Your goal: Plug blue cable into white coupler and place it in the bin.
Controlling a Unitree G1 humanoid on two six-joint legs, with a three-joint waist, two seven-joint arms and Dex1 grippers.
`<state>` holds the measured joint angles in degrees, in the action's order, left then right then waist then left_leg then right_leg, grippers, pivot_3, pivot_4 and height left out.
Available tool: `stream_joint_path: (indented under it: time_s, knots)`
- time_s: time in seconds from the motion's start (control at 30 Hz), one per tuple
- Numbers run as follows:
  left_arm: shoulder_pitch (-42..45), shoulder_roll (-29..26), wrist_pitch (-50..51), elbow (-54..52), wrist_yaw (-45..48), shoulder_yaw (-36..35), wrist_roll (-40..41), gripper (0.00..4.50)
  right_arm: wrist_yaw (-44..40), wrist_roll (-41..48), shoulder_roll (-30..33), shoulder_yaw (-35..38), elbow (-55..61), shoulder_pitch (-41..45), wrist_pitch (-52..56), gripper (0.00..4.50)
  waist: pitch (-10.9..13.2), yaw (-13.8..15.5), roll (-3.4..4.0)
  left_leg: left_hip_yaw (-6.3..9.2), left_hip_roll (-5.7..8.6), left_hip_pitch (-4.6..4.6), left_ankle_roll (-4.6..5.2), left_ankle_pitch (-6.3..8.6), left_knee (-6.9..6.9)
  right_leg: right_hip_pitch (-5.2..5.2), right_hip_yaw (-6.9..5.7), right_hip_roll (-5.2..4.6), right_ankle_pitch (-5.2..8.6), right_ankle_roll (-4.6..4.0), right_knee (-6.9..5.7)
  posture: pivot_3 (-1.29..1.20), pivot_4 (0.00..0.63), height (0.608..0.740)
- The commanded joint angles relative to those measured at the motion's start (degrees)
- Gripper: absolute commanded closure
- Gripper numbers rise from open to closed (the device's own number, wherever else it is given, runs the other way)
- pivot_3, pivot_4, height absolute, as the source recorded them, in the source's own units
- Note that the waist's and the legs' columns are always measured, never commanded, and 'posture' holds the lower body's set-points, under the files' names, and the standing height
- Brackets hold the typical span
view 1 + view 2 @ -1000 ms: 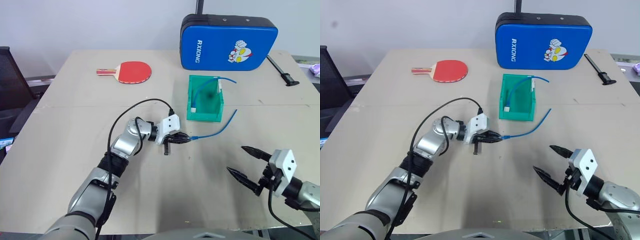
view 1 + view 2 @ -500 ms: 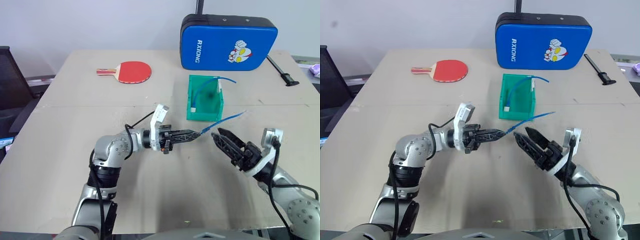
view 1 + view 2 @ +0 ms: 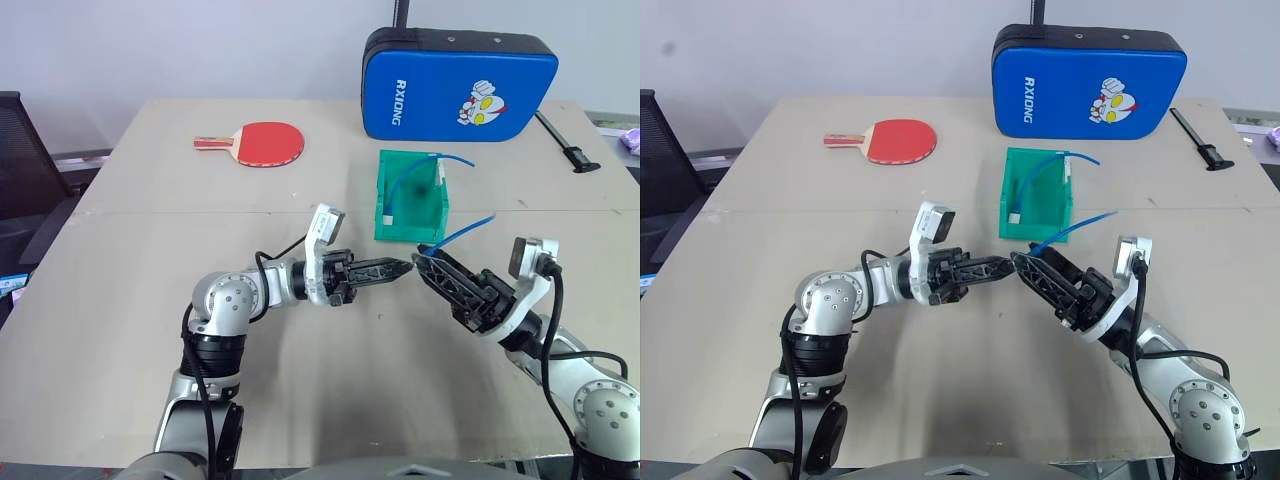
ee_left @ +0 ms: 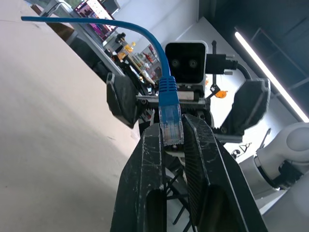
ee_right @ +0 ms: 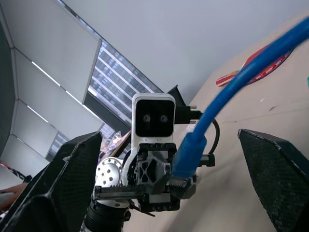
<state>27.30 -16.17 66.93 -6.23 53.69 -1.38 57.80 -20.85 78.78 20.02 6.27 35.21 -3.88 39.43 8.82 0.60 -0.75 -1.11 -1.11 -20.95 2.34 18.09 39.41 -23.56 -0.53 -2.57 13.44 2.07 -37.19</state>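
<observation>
Left jaws (image 4: 171, 137): clenched on the clear plug of the cable, two black scuffed fingers (image 4: 149, 164) pressing it from either side; the plug tip stands up between the fingertips.
Cable (image 3: 462, 232): thin, bright blue, smooth and round; a ribbed blue boot sits just behind the clear plug, and from there the cord runs off in a gentle bow toward the bin, held clear of the worktop.
Right jaws (image 3: 428, 268): spread, two long black tapering fingers (image 5: 58, 183) with a wide gap, tips just beside the left fingertips, the plug end between them; grasping nothing that can be seen.
Coupler: cannot tell where it is.
Bin (image 3: 410, 230): green translucent plastic, rectangular, open top, upright walls, standing on the worktop just past the two grippers; a second blue cable (image 3: 407, 175) arches inside it and over its far rim, with a small white piece at its lower end.
Worktop (image 3: 120, 300): pale beige, matte, flat, with a seam running across it.
Bat (image 3: 262, 143): red rubber face, round blade, short wooden handle, lying flat toward the far left, well apart from the bin.
Case (image 3: 458, 85): blue, padded, rounded corners, black edging, white lettering and a cartoon figure, upright at the far edge behind the bin.
Black tool (image 3: 566, 143): slim, dark, lying flat at the far right.
</observation>
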Motion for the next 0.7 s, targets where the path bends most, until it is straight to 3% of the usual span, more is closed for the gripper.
stream_joint_path:
  time_s: [0.03,0.17,0.27,0.5,0.53,0.6,0.7]
  knots:
    - [0.9,0.7,0.2,-1.7,-0.8,-1.2,3.0,4.5,-0.9,-0.9,0.3,-0.8,1.7,0.6,-0.9,1.74,0.0,0.0,0.0,-0.01,0.0,0.0,0.0,0.0,0.0,0.0,0.0,0.0,0.0,0.0,0.0,0.0,0.15,0.74]
    - [0.5,0.3,0.1,-2.4,-0.5,0.0,2.9,4.5,-1.6,-2.1,0.4,-1.0,1.4,0.6,-1.4,3.59,0.0,0.0,0.0,0.0,0.01,-0.01,0.0,0.0,0.0,0.0,0.0,0.0,0.0,0.0,0.01,0.0,0.15,0.74]
    - [-0.2,0.1,0.2,-3.1,-0.1,0.5,3.2,4.5,-2.1,-2.1,0.3,-0.7,1.2,0.7,-1.9,4.44,0.0,0.0,0.0,-0.01,0.01,-0.01,0.0,0.0,0.0,0.0,-0.01,0.0,0.0,0.0,0.03,0.0,0.15,0.74]
    - [-1.2,-0.2,-1.5,-3.2,-0.3,0.9,2.2,4.5,-2.7,-1.3,0.9,-0.2,1.0,1.0,-2.0,4.44,0.0,0.0,0.0,0.0,0.01,-0.01,0.0,0.0,-0.01,0.0,-0.01,0.0,0.0,-0.01,0.04,0.0,0.15,0.74]
    - [-1.3,-0.1,-2.5,-3.2,-0.5,1.0,1.4,3.7,-2.7,-1.3,0.9,-0.2,1.0,1.1,-2.0,4.5,0.0,0.0,0.0,0.0,0.01,-0.01,0.0,0.0,-0.01,0.0,-0.01,0.0,0.0,0.0,0.04,0.0,0.15,0.74]
    - [-1.5,0.0,-3.8,-3.4,-0.6,1.2,0.8,3.28,-2.6,-1.2,0.9,-0.4,0.8,1.4,-2.0,4.5,0.0,0.0,0.0,0.0,0.0,-0.01,0.0,0.0,-0.01,0.0,0.0,0.0,0.0,-0.01,0.05,0.0,0.15,0.74]
    - [-2.1,-0.1,-3.8,-3.9,-1.2,0.9,1.7,1.89,-2.3,-0.9,0.3,-0.1,0.5,2.2,-2.5,4.5,0.0,0.0,0.0,0.0,0.01,-0.02,0.0,0.0,-0.02,0.0,0.01,0.0,0.0,-0.01,0.06,0.0,0.15,0.74]
